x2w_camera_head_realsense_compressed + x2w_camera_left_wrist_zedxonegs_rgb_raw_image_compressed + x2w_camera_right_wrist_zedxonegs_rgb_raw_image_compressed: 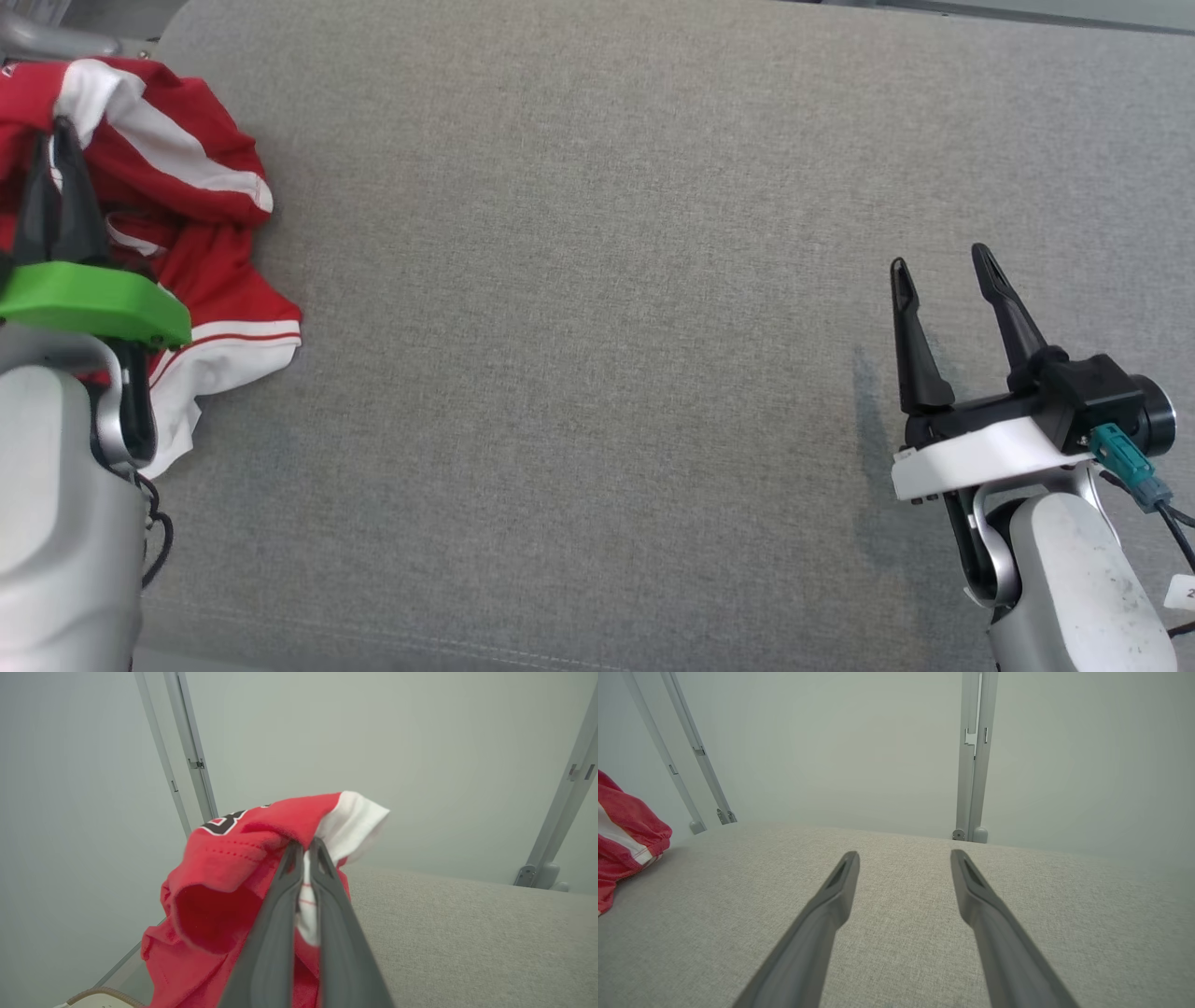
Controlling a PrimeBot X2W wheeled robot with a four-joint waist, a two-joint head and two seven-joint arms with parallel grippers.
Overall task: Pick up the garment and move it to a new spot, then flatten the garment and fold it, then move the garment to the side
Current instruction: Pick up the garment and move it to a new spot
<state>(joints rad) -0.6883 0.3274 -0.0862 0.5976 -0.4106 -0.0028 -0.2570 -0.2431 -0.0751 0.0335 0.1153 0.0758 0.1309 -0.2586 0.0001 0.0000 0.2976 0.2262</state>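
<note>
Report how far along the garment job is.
Done: nothing complete; the garment is crumpled at the left edge of the table. In hand: the pick-up, with the left gripper shut on a fold of red and white cloth. The right gripper is open over bare table, holding nothing. Left: moving it to a new spot, flattening, folding, setting aside.

The left gripper [58, 140] is at the far left corner of the surface [597, 327], its two dark fingers [280, 914] pressed together on a fold of the garment [187, 168]. Its pale forearm [56, 523] rises from the near left. The right gripper [939, 259] hovers by the right edge, fingers spread wide, holding nothing.
</note>
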